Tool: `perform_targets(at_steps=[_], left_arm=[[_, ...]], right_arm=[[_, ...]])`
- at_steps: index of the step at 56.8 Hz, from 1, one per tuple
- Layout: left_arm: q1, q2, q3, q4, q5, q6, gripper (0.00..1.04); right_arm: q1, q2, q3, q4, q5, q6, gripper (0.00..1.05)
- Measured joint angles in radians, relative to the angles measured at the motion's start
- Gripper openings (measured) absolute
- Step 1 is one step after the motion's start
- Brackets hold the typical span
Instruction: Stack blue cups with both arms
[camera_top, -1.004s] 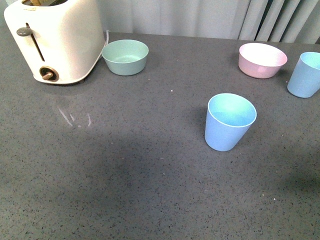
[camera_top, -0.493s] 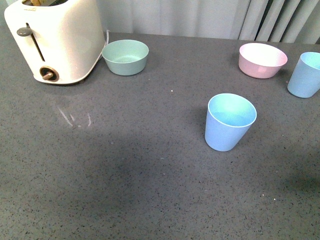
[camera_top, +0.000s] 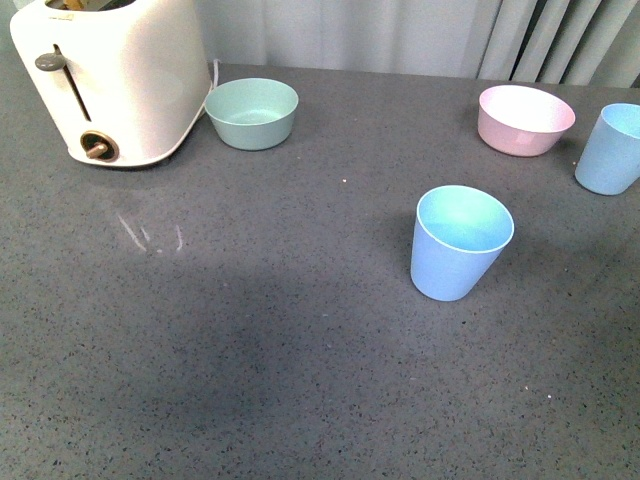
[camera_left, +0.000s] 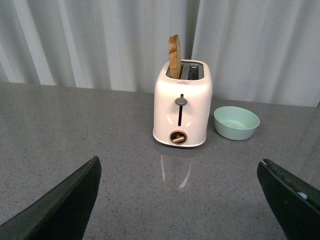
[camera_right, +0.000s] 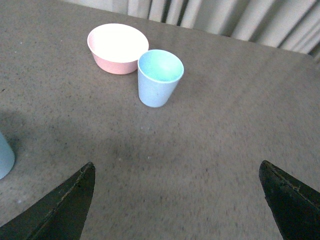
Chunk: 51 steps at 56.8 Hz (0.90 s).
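Note:
One blue cup stands upright near the middle of the grey table. The second blue cup stands upright at the far right edge of the front view, beside the pink bowl. It also shows in the right wrist view, and the first cup's edge shows there. Neither arm shows in the front view. My left gripper is open and empty above bare table, facing the toaster. My right gripper is open and empty, well short of the second cup.
A white toaster with a slice in it stands at the back left. A mint-green bowl sits beside it. A pink bowl sits at the back right. Curtains hang behind the table.

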<state>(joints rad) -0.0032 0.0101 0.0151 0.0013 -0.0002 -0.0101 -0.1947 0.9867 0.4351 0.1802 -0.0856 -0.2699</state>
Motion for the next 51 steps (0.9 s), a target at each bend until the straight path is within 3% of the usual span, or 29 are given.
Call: perform_targets(at_steps=[7,15,51], left_arm=[[0.000,0.000,0.000,0.000,0.000,0.002,0.96],[0.000,0.000,0.000,0.000,0.000,0.002,0.96],[0.000,0.000,0.000,0.000,0.000,0.002,0.96]], right_arm=[[0.037,0.425,0.275,-0.016,0.016,-0.093,0.96],[0.070,0.639,0.452,-0.075,0.046,-0.137,0.96],[0.138,1.052,0.935,-0.315,0.089,-0.176,0.96]])
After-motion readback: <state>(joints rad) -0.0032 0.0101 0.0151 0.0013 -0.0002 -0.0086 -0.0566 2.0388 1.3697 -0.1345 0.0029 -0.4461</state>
